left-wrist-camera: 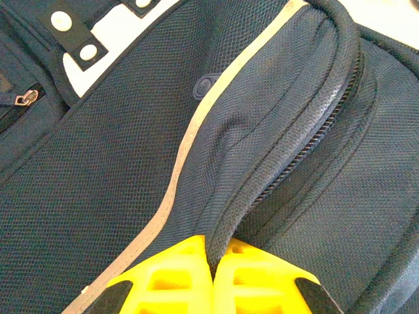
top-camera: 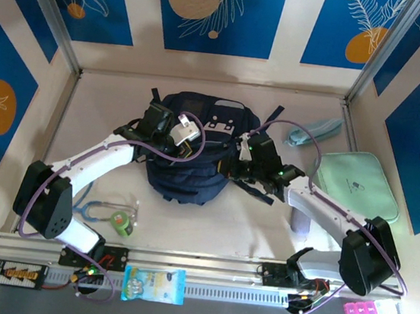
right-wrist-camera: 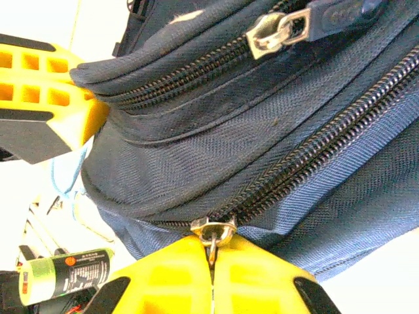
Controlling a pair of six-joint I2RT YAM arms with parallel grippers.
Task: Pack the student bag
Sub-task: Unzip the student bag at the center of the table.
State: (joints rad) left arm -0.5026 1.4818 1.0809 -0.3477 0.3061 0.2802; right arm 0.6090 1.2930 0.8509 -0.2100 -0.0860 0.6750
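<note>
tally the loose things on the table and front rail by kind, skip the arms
student bag: 1
mint-green zip case: 1
pale teal strap: 1
blue tubing: 1
green cylinder: 1
light blue packet on the rail: 1
pink item on the rail: 1
black packet on the rail: 1
total: 8
grey shape under the right arm is too hidden to count
</note>
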